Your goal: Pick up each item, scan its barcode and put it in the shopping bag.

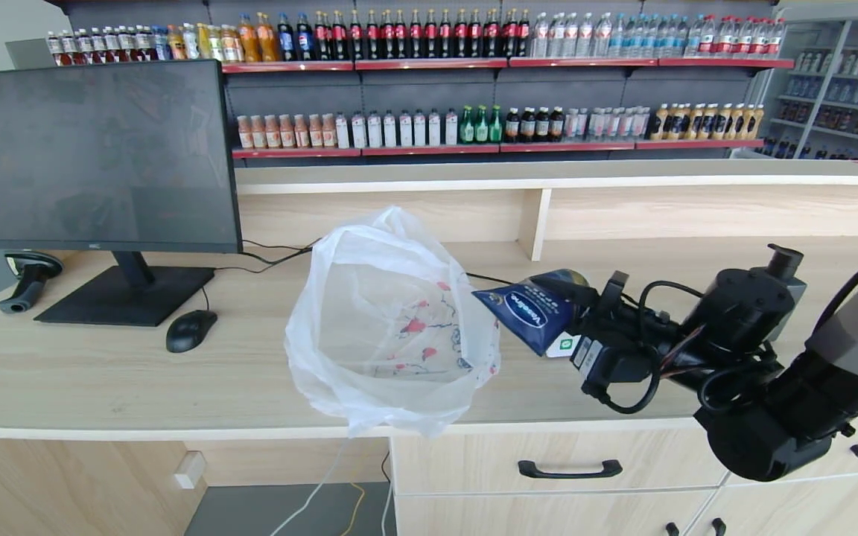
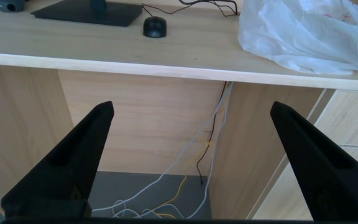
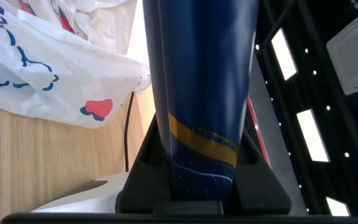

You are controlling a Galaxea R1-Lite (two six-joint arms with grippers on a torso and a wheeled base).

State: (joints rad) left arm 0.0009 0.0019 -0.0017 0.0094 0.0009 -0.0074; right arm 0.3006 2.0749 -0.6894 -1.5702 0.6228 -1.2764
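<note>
- drink shelves [image 1: 429, 45] behind, and on the table [image 1: 101, 372] the shopping bag [image 1: 392, 327] stands with its mouth open. where is the item?
- the blue tube [image 1: 529, 313] is clamped in the right tool [image 1: 582, 331], in the air just beside the bag, not yet inside.
- and the left tool [image 2: 191, 109]?
- spread wide, holding nothing, low before the table edge. i think the drop into the bag is left; whether the tube was scanned, i cannot tell.

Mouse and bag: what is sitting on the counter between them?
Nothing. In the head view, the counter between the mouse and the bag is just bare wood.
</note>
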